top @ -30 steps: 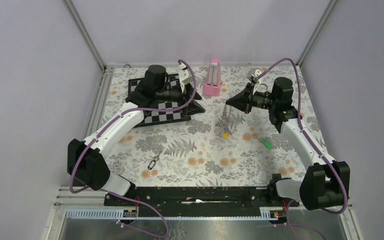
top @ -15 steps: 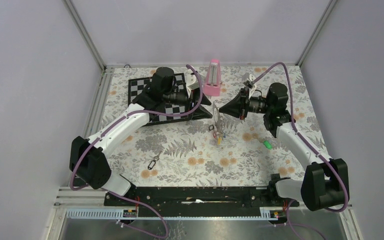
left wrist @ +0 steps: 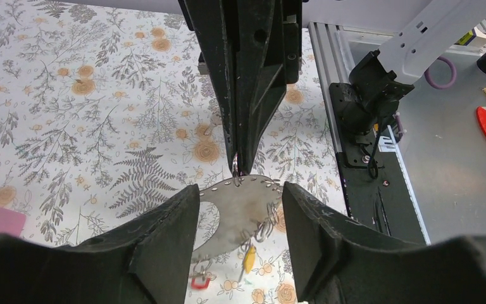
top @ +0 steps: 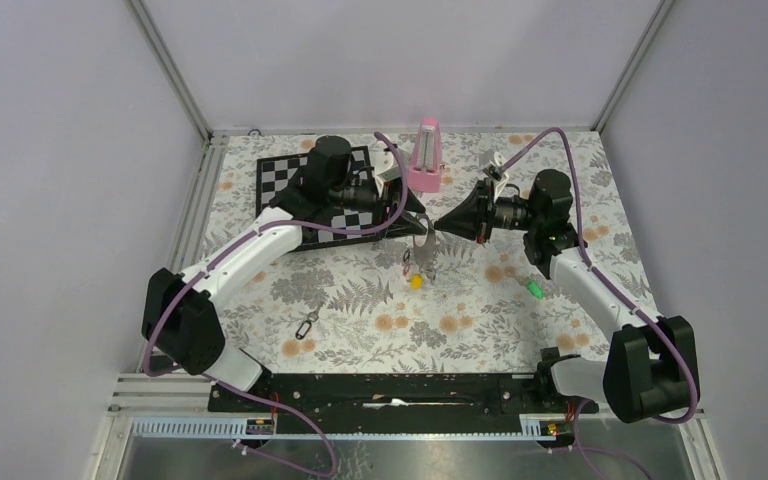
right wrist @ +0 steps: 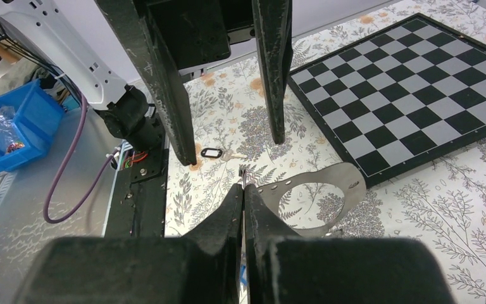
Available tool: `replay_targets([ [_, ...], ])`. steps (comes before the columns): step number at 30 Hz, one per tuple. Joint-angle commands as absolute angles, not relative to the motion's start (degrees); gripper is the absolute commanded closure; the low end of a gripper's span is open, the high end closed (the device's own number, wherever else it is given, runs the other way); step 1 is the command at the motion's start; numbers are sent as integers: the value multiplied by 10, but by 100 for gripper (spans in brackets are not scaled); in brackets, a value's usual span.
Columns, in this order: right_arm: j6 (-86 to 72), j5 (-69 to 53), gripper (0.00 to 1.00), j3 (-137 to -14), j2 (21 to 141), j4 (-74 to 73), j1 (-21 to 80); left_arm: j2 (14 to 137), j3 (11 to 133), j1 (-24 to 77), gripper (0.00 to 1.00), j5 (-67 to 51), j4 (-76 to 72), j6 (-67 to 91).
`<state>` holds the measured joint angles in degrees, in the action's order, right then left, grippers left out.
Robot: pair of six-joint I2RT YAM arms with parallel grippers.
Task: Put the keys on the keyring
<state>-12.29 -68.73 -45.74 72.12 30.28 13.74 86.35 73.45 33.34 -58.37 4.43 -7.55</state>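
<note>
A flower-printed table cloth (top: 360,300) covers the work surface, and a chessboard (top: 285,178) lies toward its far left. Both arms reach in and meet just off the chessboard's right edge, above the cloth. A pink metronome (top: 425,155) stands beyond that same edge, toward the back wall.

The keyring (left wrist: 243,215) hangs in the air just right of the chessboard's near-right corner, seen as a flat grey loop with small holes along its rim. The right gripper (right wrist: 243,190) has its fingers pressed together on the loop's upper rim and carries it. The left gripper (right wrist: 233,149) faces it from the chessboard side with its jaws apart and closed on nothing.

Keys dangle from the loop, among them a yellow-tagged key (top: 416,282) and a red-tagged key (left wrist: 199,282). A green-tagged key (top: 534,289) lies on the cloth well to the right of the chessboard. A black-tagged key (top: 307,325) lies nearer the arm bases, in front of the chessboard.
</note>
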Motion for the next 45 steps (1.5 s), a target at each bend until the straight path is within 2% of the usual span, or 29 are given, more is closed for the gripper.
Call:
replay_targets([
  [1, -128, -708, 97, -459, 703, 343, 146, 867, 733, 337, 46, -607, 8, -87],
  [16, -131, -716, 98, -448, 697, 352, 147, 881, 742, 336, 53, -638, 4, -114],
  [35, -144, -708, 99, -440, 699, 376, 147, 889, 720, 337, 68, -664, -15, -108],
  [45, -142, -704, 99, -437, 700, 376, 147, 893, 713, 341, 72, -666, -37, -94],
])
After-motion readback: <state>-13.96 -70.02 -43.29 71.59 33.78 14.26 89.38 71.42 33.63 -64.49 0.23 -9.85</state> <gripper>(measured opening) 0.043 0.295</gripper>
